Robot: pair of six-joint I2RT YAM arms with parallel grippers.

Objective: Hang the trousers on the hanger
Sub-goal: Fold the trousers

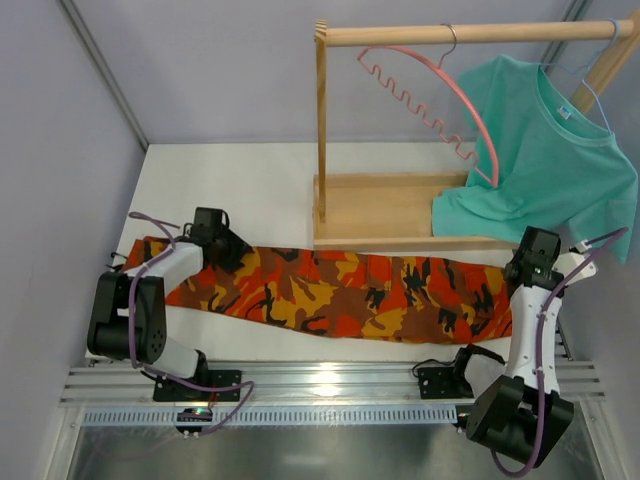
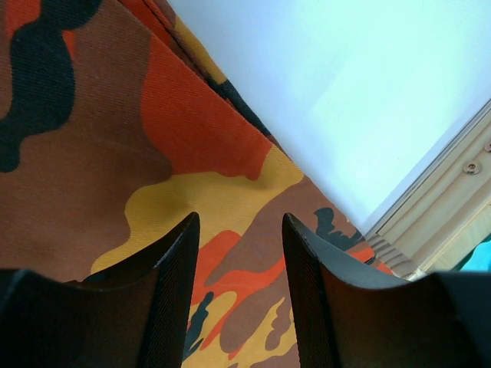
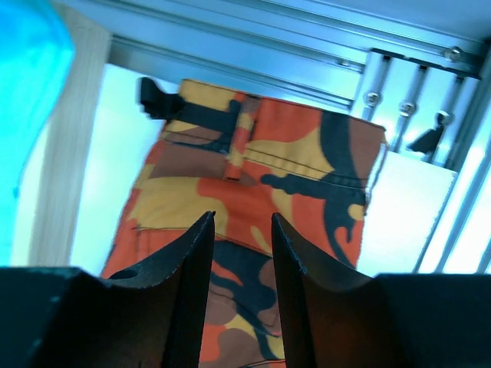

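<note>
Camouflage trousers (image 1: 340,290) lie flat on the table (image 1: 250,180); left gripper (image 2: 239,230) and right gripper (image 3: 242,226) sit over opposite ends, jaws spread, empty.

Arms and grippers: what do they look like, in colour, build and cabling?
The left arm and right arm both have white links, chunky black joint housings and a looping purple cable. The left gripper and right gripper each carry two black tapered fingers with finely ridged inner faces.
</note>
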